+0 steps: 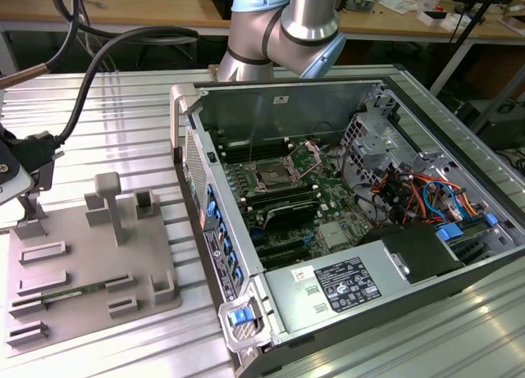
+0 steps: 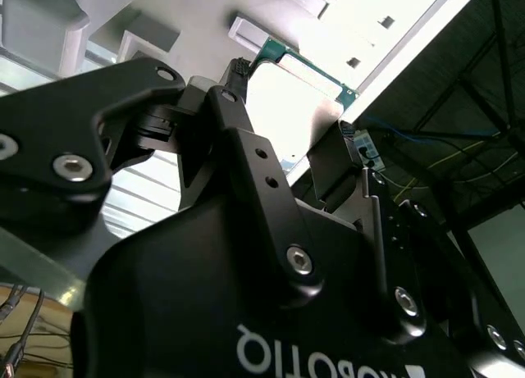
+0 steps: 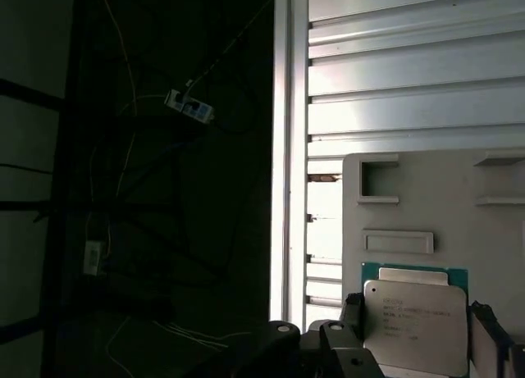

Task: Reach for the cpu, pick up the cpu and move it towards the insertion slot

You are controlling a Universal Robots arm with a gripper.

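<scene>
Now, the cpu (image 3: 414,325) is framed on 2 sides by the gripper (image 3: 418,308), over the grey plate (image 1: 82,271); it is gripped. The insertion slot (image 1: 271,177) is seen well apart, toward the exterior view's right.

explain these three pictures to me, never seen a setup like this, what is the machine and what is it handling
The machine is a robot arm with a gripper at its end. The exterior view comes from a camera off the arm. It shows a ribbed metal table carrying an open computer case and, at that view's left, a grey fixture plate with raised blocks. The two wrist views come from cameras riding on the arm. In both, the gripper is right at the cpu, a flat silvery square chip that is held above the plate. It grips the chip. The insertion slot, a shiny square socket, sits inside the case, well apart from the cpu.
</scene>
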